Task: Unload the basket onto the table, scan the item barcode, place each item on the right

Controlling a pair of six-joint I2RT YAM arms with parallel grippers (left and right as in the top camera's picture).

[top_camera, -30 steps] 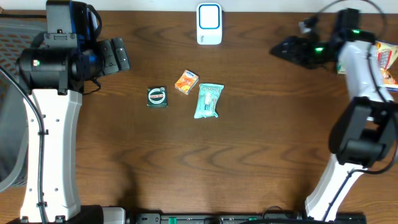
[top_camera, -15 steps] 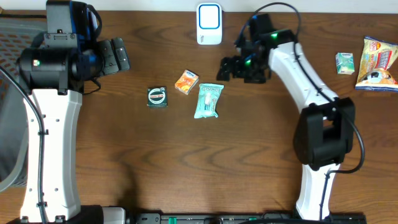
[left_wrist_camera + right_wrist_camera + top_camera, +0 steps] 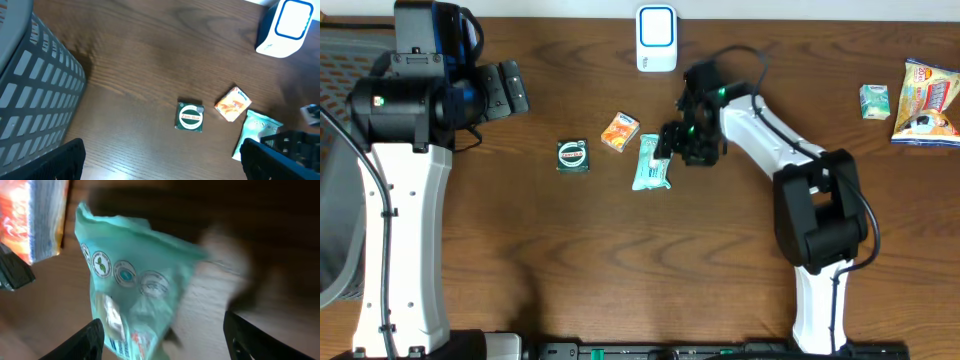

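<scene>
A teal packet (image 3: 651, 166) lies mid-table, with a small orange box (image 3: 620, 132) and a green square box (image 3: 573, 156) to its left. The white and blue scanner (image 3: 656, 38) stands at the far edge. My right gripper (image 3: 666, 148) is low over the packet's upper end. In the right wrist view the teal packet (image 3: 135, 290) lies between the spread fingers (image 3: 80, 342), which do not clamp it; the right gripper (image 3: 162, 347) is open. My left gripper (image 3: 506, 90) hangs open at the far left, holding nothing.
A grey basket (image 3: 30, 105) stands at the left edge. A small green box (image 3: 873, 101) and a snack bag (image 3: 925, 100) lie at the far right. The left wrist view shows the green box (image 3: 190, 116), orange box (image 3: 232, 104) and scanner (image 3: 285, 27).
My right arm has swung from the far right across the table and come down over the teal packet, its jaws narrowing a little. The left arm has not moved.
</scene>
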